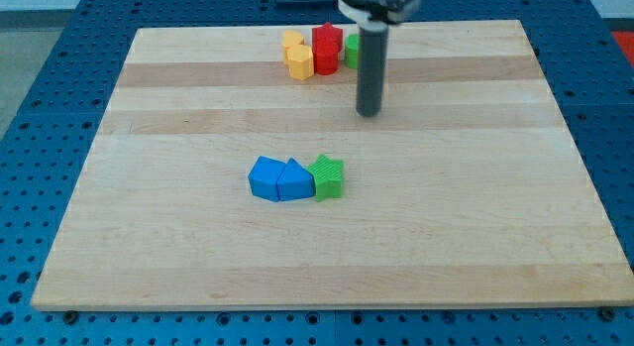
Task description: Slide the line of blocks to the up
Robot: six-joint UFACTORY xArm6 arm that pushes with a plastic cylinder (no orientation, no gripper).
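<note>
A line of three blocks lies near the board's middle: a blue block (264,177), a blue pentagon-like block (293,179) and a green star (328,176), touching side by side. My tip (369,113) stands above and to the right of the green star, well apart from it. At the view's top sits a cluster: two yellow blocks (296,55), two red blocks (326,48) and a green block (352,51), partly hidden by the rod.
The wooden board (495,237) lies on a blue perforated table (30,138). The top cluster sits close to the board's top edge.
</note>
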